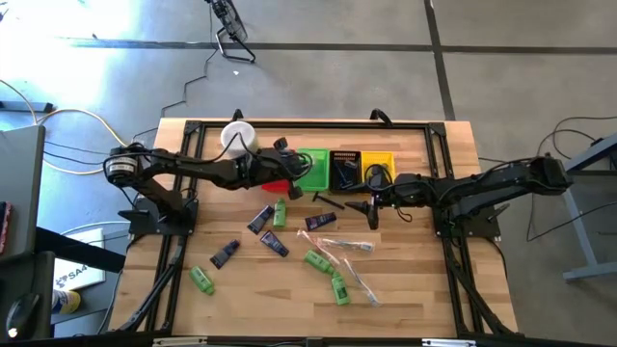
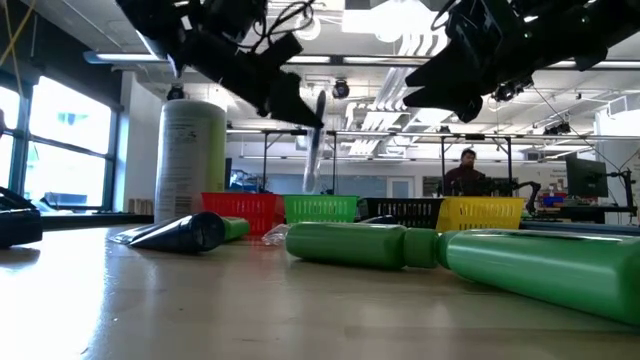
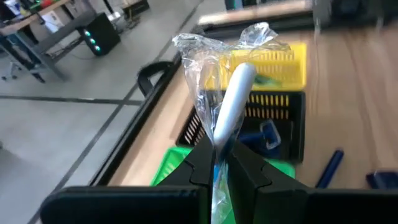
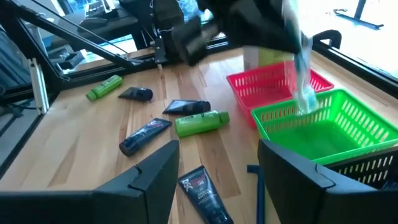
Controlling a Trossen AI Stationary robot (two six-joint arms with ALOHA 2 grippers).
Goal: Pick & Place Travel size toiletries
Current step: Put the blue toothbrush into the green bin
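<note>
In the low view a green mini bottle [image 2: 540, 262] is lying closest to the lens at the lower right, on the pale wooden table [image 2: 150, 310], with a person sitting far back in the workshop. In the left wrist view the left gripper [image 3: 219, 163] is clamping a clear plastic-wrapped stick [image 3: 231, 99] at centre frame, so the placing step is under way. In the high view it is hovering at upper centre by the green basket [image 1: 315, 166], so the next move is probably a release there, while the right gripper [image 1: 374, 214], fingers apart and empty, is waiting right of centre.
</note>
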